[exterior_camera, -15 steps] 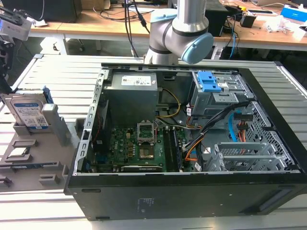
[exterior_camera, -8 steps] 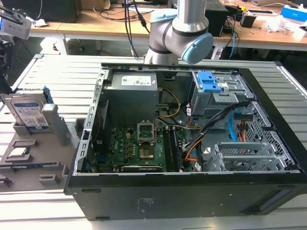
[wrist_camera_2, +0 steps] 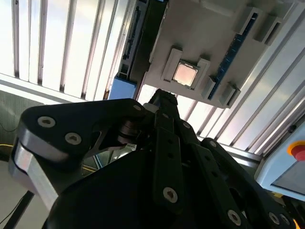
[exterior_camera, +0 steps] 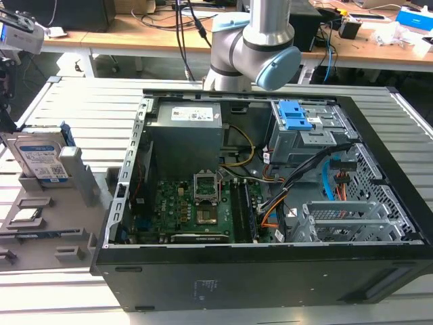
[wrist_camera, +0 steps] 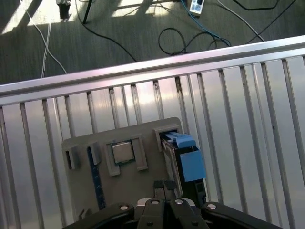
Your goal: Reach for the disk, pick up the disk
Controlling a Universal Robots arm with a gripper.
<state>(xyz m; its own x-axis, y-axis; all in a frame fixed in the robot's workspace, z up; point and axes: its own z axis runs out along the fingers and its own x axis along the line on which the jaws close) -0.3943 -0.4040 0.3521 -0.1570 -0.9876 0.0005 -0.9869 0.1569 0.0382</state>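
**gripper poised above upright disk beside open computer case**

the disk (exterior_camera: 42, 159), silver with a white-and-blue label and a blue edge frame, stands on edge in a slot of a grey holder (exterior_camera: 47, 227). the holder lies on the slatted metal tabletop (exterior_camera: 81, 101), at the exterior view's left. it sits just beside an open computer case (exterior_camera: 257, 277) that takes up the middle of the scene. the robot arm (exterior_camera: 260, 34) rises at the far side of the case.

in the first wrist view the camera looks down on the holder (wrist_camera: 124, 131). there the disk (wrist_camera: 188, 160) appears edge-on, its blue frame uppermost. a small square grey chip (wrist_camera: 123, 152) rests flat in the neighbouring recess, and a thin blue strip (wrist_camera: 95, 176) stands in a slot on the chip's other side. the gripper (wrist_camera: 164, 185) hangs over the holder between the chip and the disk, clear of both. its fingertips are pressed together with nothing between them.

the second wrist view looks past the black gripper (wrist_camera_2: 162, 99) linkage to the same holder (wrist_camera_2: 209, 28). the chip (wrist_camera_2: 185, 74) shines in its recess, and the disk (wrist_camera_2: 120, 89) shows its blue end near the fingertip. the disk rests in its slot, ungrasped.
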